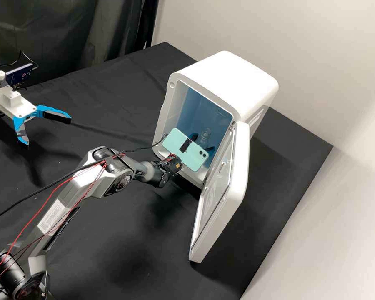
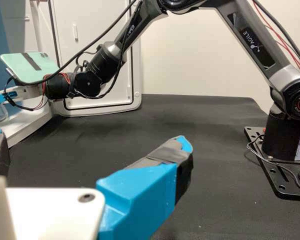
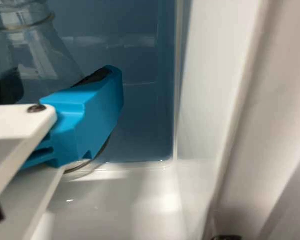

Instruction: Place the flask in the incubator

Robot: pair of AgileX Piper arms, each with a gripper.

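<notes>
The incubator (image 1: pixel 237 87) stands with its door (image 1: pixel 221 196) swung wide. The right end effector (image 1: pixel 203 142) is inside, closed on the flask (image 3: pixel 35 45). I judge it best to settle the flask's base flat on the floor under the end effector before letting go. The wall (image 3: pixel 215 100) lies close beside that end effector, so it should back straight out through the opening. The left end effector (image 1: pixel 46 130) hangs open over the table (image 1: pixel 133 250), well apart.
</notes>
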